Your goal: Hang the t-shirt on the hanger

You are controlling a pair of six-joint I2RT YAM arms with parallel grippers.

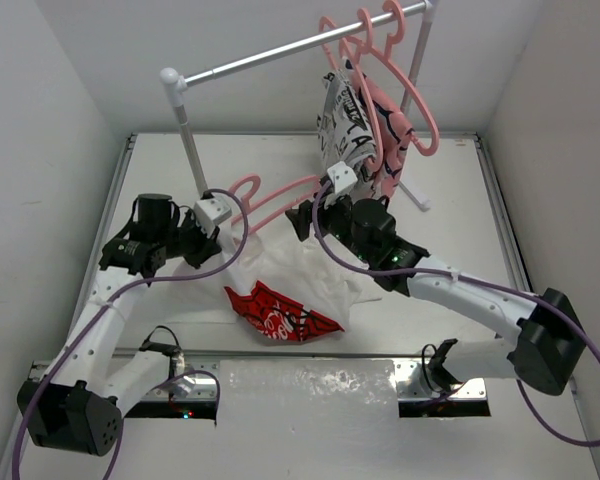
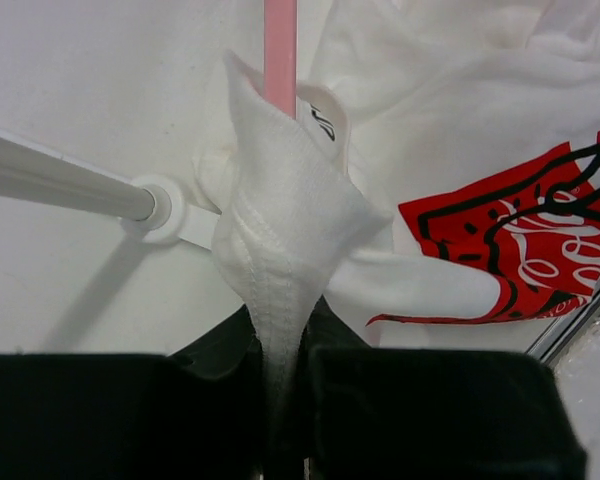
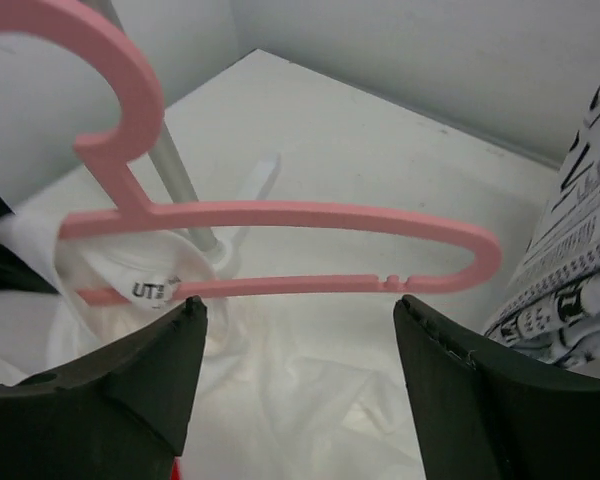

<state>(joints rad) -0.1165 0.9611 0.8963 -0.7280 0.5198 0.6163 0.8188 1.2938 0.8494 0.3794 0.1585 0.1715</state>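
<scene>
The t-shirt point(image 1: 280, 290) lies crumpled on the table, white with its red Coca-Cola panel point(image 1: 280, 315) facing the front. My left gripper point(image 1: 215, 250) is shut on a pinched fold of the collar point(image 2: 280, 230), held up from the table. The pink hanger point(image 1: 275, 195) lies between the grippers. In the right wrist view its left end point(image 3: 110, 293) is tucked into the collar by the neck label, and the rest of the hanger point(image 3: 300, 215) is bare. My right gripper point(image 3: 298, 310) is open, fingertips just under the hanger's lower bar, over white cloth.
A clothes rack's rail point(image 1: 300, 45) spans the back, its left post point(image 1: 185, 130) standing just behind my left gripper; its foot point(image 2: 165, 210) shows by the collar. Spare pink hangers point(image 1: 380, 50), a black-and-white garment point(image 1: 345, 120) and a pink garment point(image 1: 392, 130) hang close behind my right gripper.
</scene>
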